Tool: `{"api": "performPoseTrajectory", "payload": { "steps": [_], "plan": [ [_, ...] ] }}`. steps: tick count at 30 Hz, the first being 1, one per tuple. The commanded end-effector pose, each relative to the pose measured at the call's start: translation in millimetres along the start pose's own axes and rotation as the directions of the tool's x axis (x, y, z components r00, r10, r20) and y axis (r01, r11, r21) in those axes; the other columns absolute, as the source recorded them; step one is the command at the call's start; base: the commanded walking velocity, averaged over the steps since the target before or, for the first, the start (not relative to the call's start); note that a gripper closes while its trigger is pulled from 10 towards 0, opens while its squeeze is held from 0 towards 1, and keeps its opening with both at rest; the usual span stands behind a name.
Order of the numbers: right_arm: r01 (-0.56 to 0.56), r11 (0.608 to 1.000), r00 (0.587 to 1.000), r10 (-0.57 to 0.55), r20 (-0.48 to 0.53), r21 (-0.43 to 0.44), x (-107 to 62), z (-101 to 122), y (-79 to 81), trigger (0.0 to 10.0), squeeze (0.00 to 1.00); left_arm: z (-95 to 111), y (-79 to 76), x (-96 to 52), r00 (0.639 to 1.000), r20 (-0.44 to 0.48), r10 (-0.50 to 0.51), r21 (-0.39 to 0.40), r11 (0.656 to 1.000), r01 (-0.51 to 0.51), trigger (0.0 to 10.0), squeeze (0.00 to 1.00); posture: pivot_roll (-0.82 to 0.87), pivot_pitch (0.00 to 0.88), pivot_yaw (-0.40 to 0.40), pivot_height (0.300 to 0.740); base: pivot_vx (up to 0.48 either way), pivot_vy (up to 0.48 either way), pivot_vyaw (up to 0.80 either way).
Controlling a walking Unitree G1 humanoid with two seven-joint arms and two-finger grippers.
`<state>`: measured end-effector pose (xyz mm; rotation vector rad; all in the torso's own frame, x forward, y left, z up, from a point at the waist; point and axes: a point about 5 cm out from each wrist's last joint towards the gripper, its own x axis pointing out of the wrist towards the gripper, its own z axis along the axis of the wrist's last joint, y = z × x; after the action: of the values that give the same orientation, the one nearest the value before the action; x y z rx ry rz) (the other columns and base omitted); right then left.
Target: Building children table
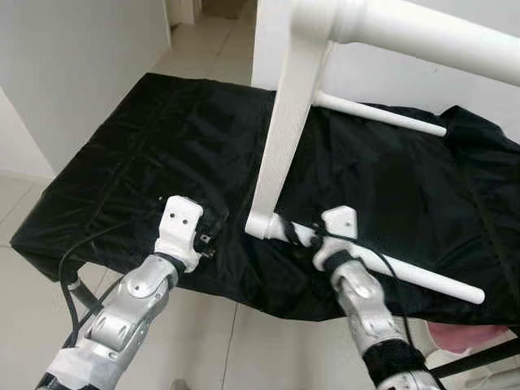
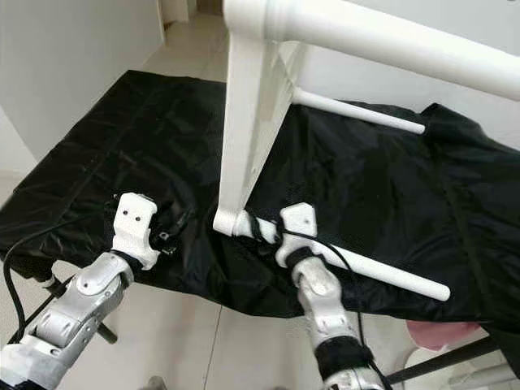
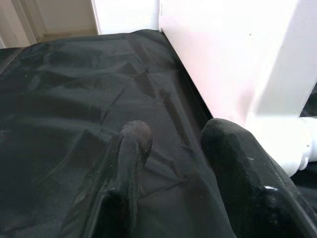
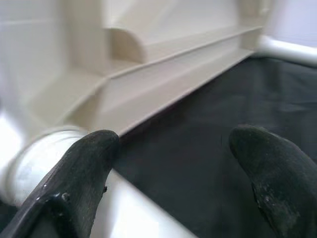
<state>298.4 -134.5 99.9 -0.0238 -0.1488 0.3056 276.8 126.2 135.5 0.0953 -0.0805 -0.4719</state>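
Two grippers work over a black cloth (image 1: 154,154) that covers a low surface across most of the frame, its folds shiny, pale floor tiles (image 1: 203,41) showing at upper left and along the bottom edge. White table (image 1: 286,138), the task's thing, stands on its side on the cloth right of centre: its flat top runs as a tall edge-on panel from the upper middle down to the lower middle. Three legs stick out toward the right: one thick leg (image 1: 431,36) close to the camera across the upper right, one thin far leg (image 1: 382,114) at right of centre, one near leg (image 1: 431,280) lying along the cloth toward the lower right. Pink object (image 1: 471,335) peeks out under the cloth at the lower right corner, too hidden to identify.

Left gripper (image 1: 210,231) sits at lower left of centre, low over the cloth, just left of the table's bottom edge and apart from it; in the wrist view its fingers (image 3: 129,148) are parted, released, nothing between them but cloth. Right gripper (image 1: 292,231) sits at lower centre on the near leg where it meets the top. Its fingers (image 4: 84,163) are spread in the wrist view, one touching the leg's collar, the other over bare cloth, so not clenched on the leg.
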Motion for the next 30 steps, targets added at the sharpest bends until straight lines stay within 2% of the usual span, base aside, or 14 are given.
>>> {"api": "performPoseTrajectory", "payload": {
  "steps": [1, 9, 10, 11, 17, 22, 27, 28, 29, 30],
  "plan": [
    [0.032, 0.999, 0.999, -0.032, 0.016, 0.000, -4.9, 4, -5.4, 10.0, 0.00, 1, -14.9, 0.2, 0.960, 0.004, -0.281, -0.007, 0.960, 0.281, 10.0, 0.00, 0.06, 0.003, -0.070, 0.740, 0.000, 0.000, 0.00],
    [0.136, 0.991, 0.990, -0.136, 0.045, 0.002, -19.9, 12, -16.3, 10.0, 0.00, 2, -17.6, 2.7, 0.949, 0.016, -0.314, -0.033, 0.949, 0.314, 10.0, 0.00, 0.04, 0.000, -0.059, 0.740, 0.000, 0.000, 0.00],
    [0.155, 0.988, 0.987, -0.155, 0.048, 0.003, -21.0, 13, -17.9, 10.0, 0.00, 3, -17.4, 3.0, 0.947, 0.024, -0.320, -0.043, 0.946, 0.321, 10.0, 0.24, 0.04, 0.000, -0.055, 0.740, 0.000, 0.000, 0.00],
    [0.172, 0.985, 0.984, -0.171, 0.053, -0.003, -21.9, 14, -19.4, 10.0, 0.00, 4, -16.7, 3.5, 0.945, 0.030, -0.325, -0.055, 0.944, 0.326, 10.0, 1.00, 0.04, 0.000, -0.054, 0.740, 0.000, 0.000, 0.00],
    [0.260, 0.966, 0.964, -0.260, 0.048, 0.009, -24.9, 14, -27.2, 10.0, 0.00, 10, -14.7, 5.2, 0.938, 0.070, -0.339, -0.095, 0.934, 0.345, 10.0, 1.00, 0.03, 0.000, -0.051, 0.740, 0.000, 0.000, 0.00],
    [0.269, 0.963, 0.962, -0.269, 0.042, 0.009, -24.8, 14, -26.7, 10.0, 0.00, 11, -16.4, 6.1, 0.933, 0.081, -0.351, -0.099, 0.928, 0.358, 10.0, 1.00, 0.03, 0.000, -0.053, 0.740, 0.000, 0.000, 0.00],
    [0.293, 0.956, 0.956, -0.293, 0.027, 0.009, -25.8, 14, -29.7, 10.0, 0.00, 11, -35.0, 4.7, 0.894, 0.062, -0.444, -0.063, 0.892, 0.448, 10.0, 1.00, 0.02, 0.000, -0.057, 0.740, 0.000, 0.000, 0.00],
    [0.299, 0.954, 0.954, -0.299, 0.025, 0.007, -26.0, 13, -32.0, 10.0, 0.00, 11, -39.7, 2.9, 0.878, 0.064, -0.474, -0.052, 0.877, 0.478, 10.0, 0.06, 0.02, 0.000, -0.059, 0.740, 0.000, 0.000, 0.00],
    [0.299, 0.954, 0.954, -0.299, 0.025, 0.007, -26.0, 13, -32.0, 10.0, 0.00, 11, -39.7, 2.9, 0.878, 0.064, -0.474, -0.052, 0.877, 0.478, 10.0, 0.06, 0.02, 0.000, -0.059, 0.740, 0.000, 0.000, 0.00],
    [0.301, 0.954, 0.953, -0.301, 0.023, 0.004, -25.9, 13, -33.6, 10.0, 0.00, 13, -46.9, -0.7, 0.849, 0.068, -0.524, -0.030, 0.849, 0.527, 10.0, 0.00, 0.02, 0.000, -0.061, 0.740, 0.000, 0.000, 0.00]
  ]
}}
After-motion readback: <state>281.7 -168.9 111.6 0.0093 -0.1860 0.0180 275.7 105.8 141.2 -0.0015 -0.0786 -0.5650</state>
